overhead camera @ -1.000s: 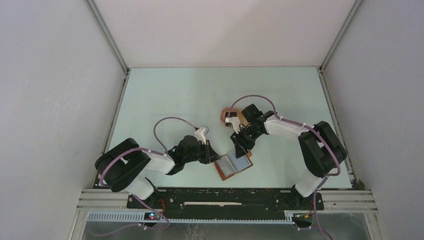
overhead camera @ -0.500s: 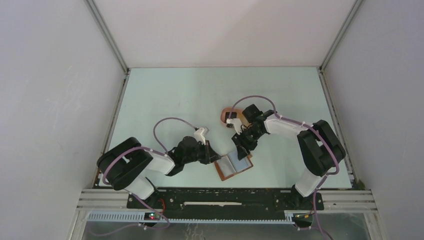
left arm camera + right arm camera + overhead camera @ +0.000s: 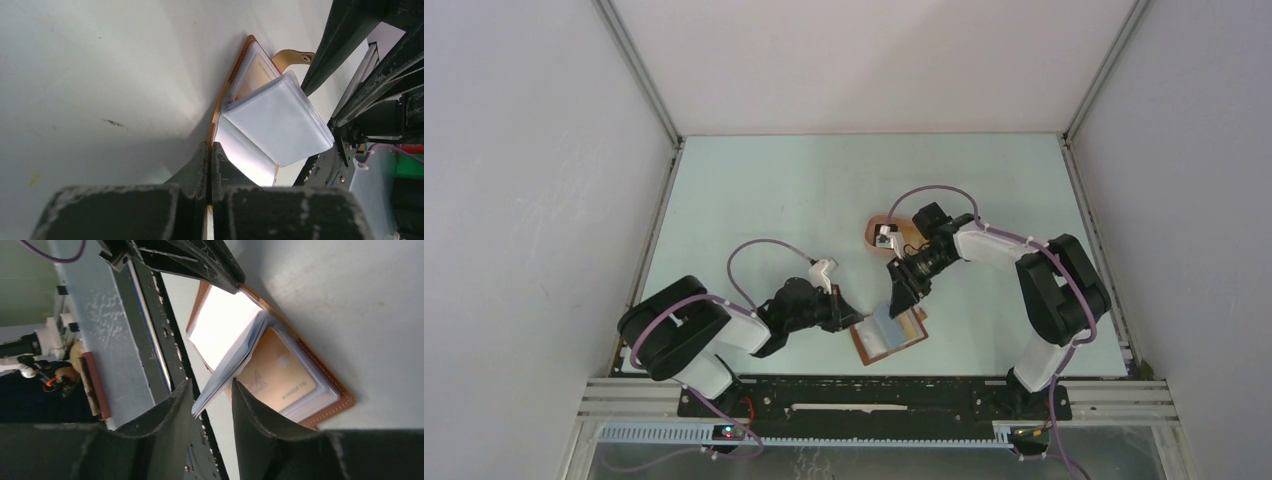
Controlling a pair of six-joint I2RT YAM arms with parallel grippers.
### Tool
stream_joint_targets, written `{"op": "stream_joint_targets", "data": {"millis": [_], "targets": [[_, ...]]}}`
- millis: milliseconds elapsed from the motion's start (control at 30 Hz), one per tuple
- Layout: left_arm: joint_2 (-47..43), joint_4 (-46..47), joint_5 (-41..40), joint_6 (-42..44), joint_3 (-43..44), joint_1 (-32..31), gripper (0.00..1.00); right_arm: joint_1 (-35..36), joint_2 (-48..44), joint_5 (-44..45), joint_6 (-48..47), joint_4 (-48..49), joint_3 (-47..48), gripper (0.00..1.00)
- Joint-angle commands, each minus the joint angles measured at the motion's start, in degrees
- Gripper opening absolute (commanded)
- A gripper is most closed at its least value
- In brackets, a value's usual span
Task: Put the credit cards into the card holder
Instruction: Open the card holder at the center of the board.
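The brown card holder [image 3: 890, 335] lies open near the table's front edge. My left gripper [image 3: 854, 322] is shut on its left leather edge [image 3: 216, 117], jaws pinched tight [image 3: 210, 145]. A tan credit card [image 3: 277, 372] sits inside a clear pocket on the holder's right half; the left wrist view shows this tan card [image 3: 257, 70] too. The stack of clear pocket leaves [image 3: 280, 117] stands lifted. My right gripper [image 3: 211, 385] is open, and the free edge of those pocket leaves [image 3: 220, 380] sits between its fingers. In the top view the right gripper [image 3: 900, 298] hovers over the holder's far side.
A pinkish-brown oval tray [image 3: 876, 229] lies just behind the right wrist. The black front rail [image 3: 874, 395] runs close below the holder. White walls enclose the table on three sides.
The right gripper has shifted slightly toward the holder's middle and its jaws have narrowed. The clear pocket leaves now stand lifted off the right half. The left gripper keeps its hold.
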Motion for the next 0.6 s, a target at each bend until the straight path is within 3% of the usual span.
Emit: {"op": "stream_joint_targets", "data": {"millis": [0,300,367,500,567], "targets": [[-0.73,3.76,0.07,-0.4,-1.09,0.37,0.0,-0.23,3.0,-6.83,1.21,-0.87,2.06,0.45],[-1.04,5.23,0.02,-0.62,-1.78,0.47,0.0,0.86,3.71,4.53,3.47,-0.27,3.33,0.49],[-1.27,5.72,-0.1,-0.71,-2.01,0.51,0.0,0.87,3.16,6.29,3.66,0.09,3.34,0.44],[-1.52,6.16,-0.98,-1.09,-2.21,0.65,0.0,0.08,2.08,7.2,4.07,1.29,3.29,0.15],[-1.72,4.98,-1.72,-1.32,-1.79,1.18,0.0,-0.34,1.61,6.36,4.24,2.05,3.42,0.09]]}}
